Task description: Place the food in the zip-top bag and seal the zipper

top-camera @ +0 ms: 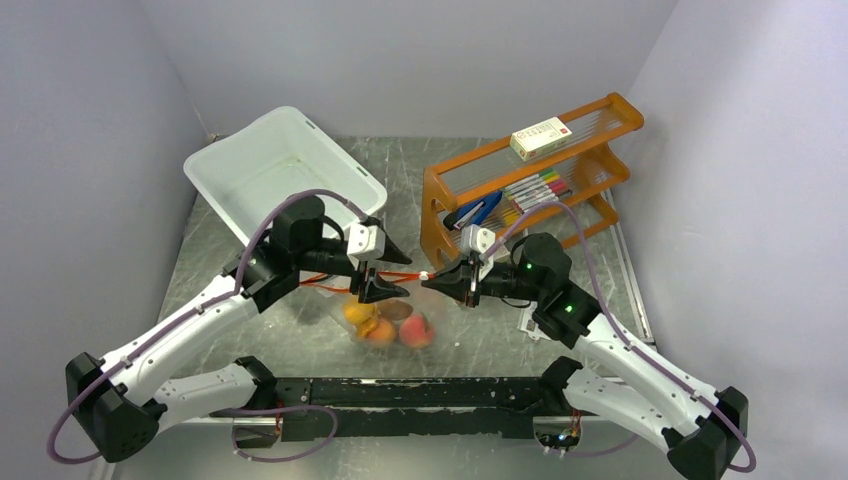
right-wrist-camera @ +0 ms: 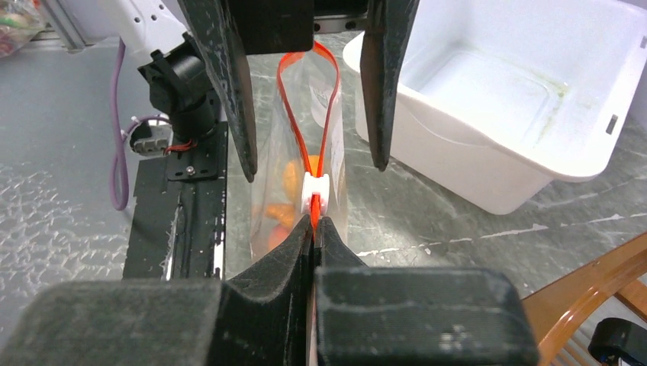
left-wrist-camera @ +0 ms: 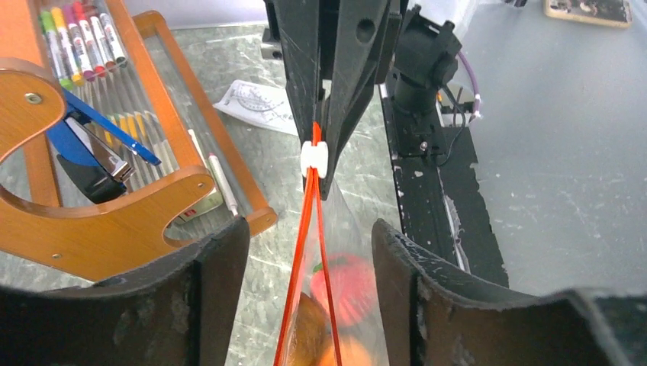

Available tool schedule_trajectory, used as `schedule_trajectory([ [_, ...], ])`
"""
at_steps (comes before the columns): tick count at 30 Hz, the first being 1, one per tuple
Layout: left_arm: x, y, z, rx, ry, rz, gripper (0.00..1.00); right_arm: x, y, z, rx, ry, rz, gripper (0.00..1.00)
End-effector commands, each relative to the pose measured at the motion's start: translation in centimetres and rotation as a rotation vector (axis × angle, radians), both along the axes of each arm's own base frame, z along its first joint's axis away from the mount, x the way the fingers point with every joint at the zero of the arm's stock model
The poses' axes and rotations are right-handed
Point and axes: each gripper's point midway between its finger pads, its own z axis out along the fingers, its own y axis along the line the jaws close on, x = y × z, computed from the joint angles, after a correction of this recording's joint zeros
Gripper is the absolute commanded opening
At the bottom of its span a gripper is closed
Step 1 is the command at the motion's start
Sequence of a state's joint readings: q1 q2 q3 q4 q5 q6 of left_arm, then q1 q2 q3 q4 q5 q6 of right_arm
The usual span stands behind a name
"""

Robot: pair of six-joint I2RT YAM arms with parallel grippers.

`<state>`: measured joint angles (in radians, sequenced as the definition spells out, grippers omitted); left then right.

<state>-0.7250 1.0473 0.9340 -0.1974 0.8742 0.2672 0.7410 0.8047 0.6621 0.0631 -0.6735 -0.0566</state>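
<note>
Top view: the zip-top bag (top-camera: 392, 318) sits mid-counter toward the near edge with the food (top-camera: 385, 326) inside. Its zipper (top-camera: 400, 276) is lifted by the right gripper (top-camera: 432, 281), likely to keep the mouth taut for sealing. The left gripper (top-camera: 378, 290) hovers over it.

Left wrist: your left jaws stand apart astride the strip, touching nothing.

Right wrist: the right jaws pinch the zipper's end behind the white slider (right-wrist-camera: 315, 192), and beyond it the mouth gapes. The tub (right-wrist-camera: 488, 114) crowds the far-left corner, leaving open counter toward the near edge
</note>
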Motion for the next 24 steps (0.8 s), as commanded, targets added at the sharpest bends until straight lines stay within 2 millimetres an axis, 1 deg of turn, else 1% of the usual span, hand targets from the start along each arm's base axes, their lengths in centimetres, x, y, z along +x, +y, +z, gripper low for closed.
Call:
schedule_trajectory([
  [1,0.1,-0.3,4.0,-0.096,-0.037,0.052,0.62,-0.8,0.2,2.2,0.042,-0.073,0.045,0.0],
  [3,0.1,-0.4,4.6,-0.111,-0.022,0.064,0.64,-0.7,0.2,2.2,0.036,-0.072,0.038,0.0],
  [5,-0.1,-0.6,4.8,-0.107,-0.002,0.048,0.62,-0.5,0.4,2.3,0.032,-0.066,0.03,0.0],
  [9,-0.3,-1.2,3.5,-0.049,0.034,0.033,0.6,-0.7,0.8,2.2,0.027,-0.062,0.045,0.0],
  [12,-0.1,-1.3,2.7,-0.016,0.034,0.053,0.6,-1.2,1.1,1.9,0.012,-0.074,0.068,0.0],
  [16,0.0,-1.3,2.7,0.002,0.019,0.076,0.62,-1.4,1.2,2.1,0.004,-0.074,0.062,0.0],
  [20,-0.9,-1.3,2.7,-0.008,0.009,0.035,0.64,-1.4,1.6,2.4,0.014,-0.068,0.07,0.0],
  [24,-1.3,-1.7,3.2,-0.028,-0.016,0.008,0.63,-1.4,1.8,2.5,0.002,-0.061,0.078,0.0],
])
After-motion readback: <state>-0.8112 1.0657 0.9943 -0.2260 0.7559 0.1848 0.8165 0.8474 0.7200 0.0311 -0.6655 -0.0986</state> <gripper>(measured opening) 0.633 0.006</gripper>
